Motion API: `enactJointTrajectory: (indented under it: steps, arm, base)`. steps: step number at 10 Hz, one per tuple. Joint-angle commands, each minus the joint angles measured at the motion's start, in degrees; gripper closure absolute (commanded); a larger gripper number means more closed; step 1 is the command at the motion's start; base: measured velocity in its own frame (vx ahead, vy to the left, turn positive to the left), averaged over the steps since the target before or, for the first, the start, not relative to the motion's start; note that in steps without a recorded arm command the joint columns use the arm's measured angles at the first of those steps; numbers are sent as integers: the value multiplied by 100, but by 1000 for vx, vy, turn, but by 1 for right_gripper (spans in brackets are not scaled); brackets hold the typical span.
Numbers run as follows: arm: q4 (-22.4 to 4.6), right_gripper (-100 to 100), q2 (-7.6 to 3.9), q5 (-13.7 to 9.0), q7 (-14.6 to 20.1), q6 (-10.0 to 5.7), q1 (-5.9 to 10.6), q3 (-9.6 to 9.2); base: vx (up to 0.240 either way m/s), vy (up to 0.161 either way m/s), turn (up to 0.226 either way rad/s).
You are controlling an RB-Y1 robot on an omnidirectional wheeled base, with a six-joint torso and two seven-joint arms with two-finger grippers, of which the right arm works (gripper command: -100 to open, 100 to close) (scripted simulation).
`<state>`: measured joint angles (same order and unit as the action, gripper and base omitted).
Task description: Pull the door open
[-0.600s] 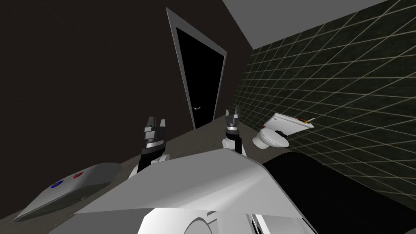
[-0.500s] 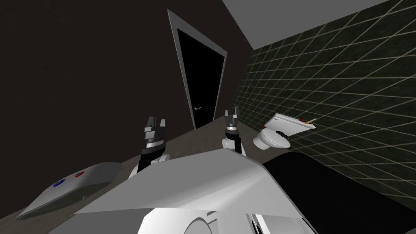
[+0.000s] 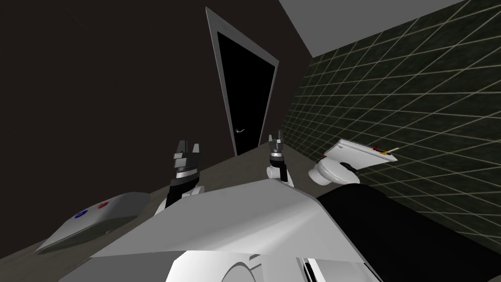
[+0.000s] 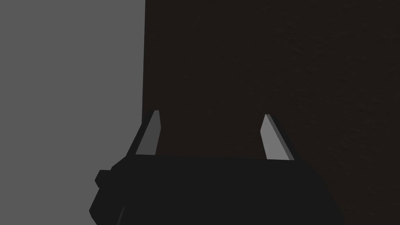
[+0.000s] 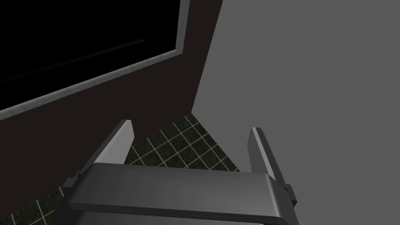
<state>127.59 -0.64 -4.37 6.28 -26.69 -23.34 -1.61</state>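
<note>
Head view: black door (image 3: 247, 93), grey-framed, in dark wall (image 3: 98, 73) near its corner with tiled wall (image 3: 416, 98).
Small handle (image 3: 239, 130) low at door's left edge; left gripper (image 3: 188, 145) and right gripper (image 3: 275, 138) spread wide, holding nothing, well short of door.

Dark brown wall (image 3: 98, 73) ahead; dark green tiled wall (image 3: 416, 98) on the right, grey ceiling (image 3: 352, 19). White toilet (image 3: 327, 174) against the tiles. Grey basin (image 3: 117, 205) at left. Floor (image 3: 235, 164) grey-brown.
</note>
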Motion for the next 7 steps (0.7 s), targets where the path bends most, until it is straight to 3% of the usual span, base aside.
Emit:
enactJointTrajectory:
  steps: [1,6,7]
  arm:
    - [-250,-100,-21,23,-36,-16,115,-9]
    - [-1162,-100,-190,35,-73,-143,518,79]
    - [-1231,-100,-190,35,-73,-143,518,79]
  base:
    - [69,1,80]
    - [83,-2,106]
    - [62,-1,40]
